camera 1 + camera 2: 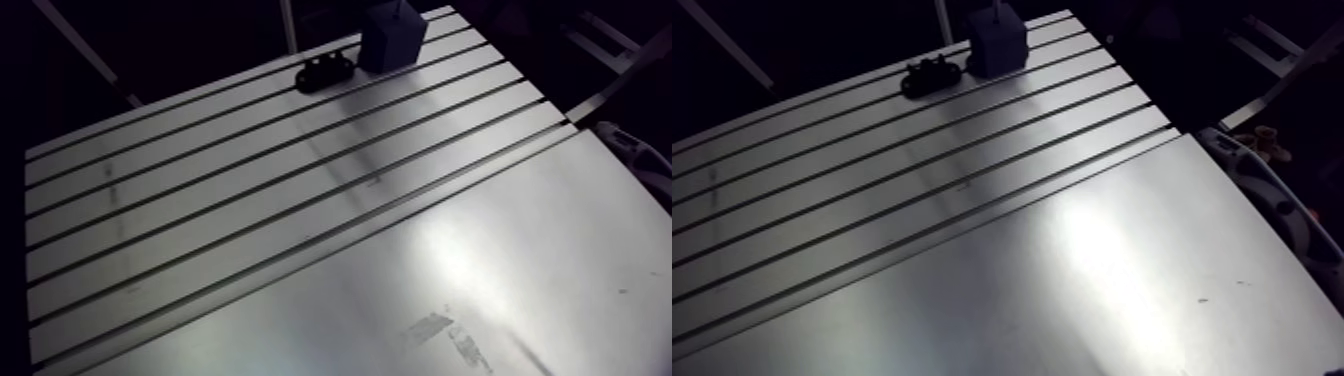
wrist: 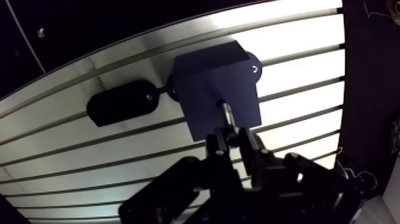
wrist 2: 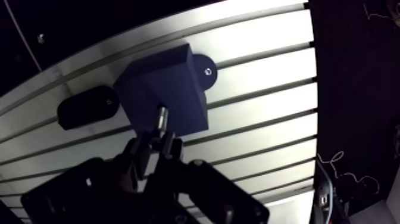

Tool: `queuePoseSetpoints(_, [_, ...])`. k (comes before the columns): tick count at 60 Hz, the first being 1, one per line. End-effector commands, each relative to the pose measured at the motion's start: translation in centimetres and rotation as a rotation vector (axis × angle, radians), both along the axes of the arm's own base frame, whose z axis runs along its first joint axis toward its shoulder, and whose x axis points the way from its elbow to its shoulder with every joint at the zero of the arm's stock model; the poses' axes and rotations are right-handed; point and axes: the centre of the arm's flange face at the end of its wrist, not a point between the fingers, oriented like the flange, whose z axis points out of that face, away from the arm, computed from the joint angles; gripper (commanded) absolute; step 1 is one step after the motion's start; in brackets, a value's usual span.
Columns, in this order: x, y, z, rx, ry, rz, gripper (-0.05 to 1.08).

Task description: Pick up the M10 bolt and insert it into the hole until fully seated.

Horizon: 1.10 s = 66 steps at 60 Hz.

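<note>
In the wrist view a dark blue block (image 2: 217,83) stands on the slotted table (image 1: 250,210). My gripper (image 2: 235,140) hangs just above it, shut on a metal bolt (image 2: 226,116). The bolt points down at the block's top face, and its tip meets that face near the middle. Whether it sits in a hole I cannot tell. In the arm view the block (image 1: 392,38) stands at the table's far edge with the thin bolt shank (image 1: 400,6) rising out of it; the gripper itself is cut off there.
A black oblong holder (image 2: 122,102) lies on the table right beside the block, also seen in the arm view as the holder (image 1: 325,70). A smooth metal plate (image 1: 480,280) covers the near part of the table. The table's edge runs close to the block.
</note>
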Motion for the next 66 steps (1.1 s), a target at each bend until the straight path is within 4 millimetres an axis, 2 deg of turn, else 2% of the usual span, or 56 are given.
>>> queuePoseSetpoints(1, [0.0, -0.1, -0.2, -0.002, -0.001, 0.001, 1.08])
queuePoseSetpoints(66, [-0.3, 0.1, -1.6, -0.008, -0.017, 0.001, 1.07])
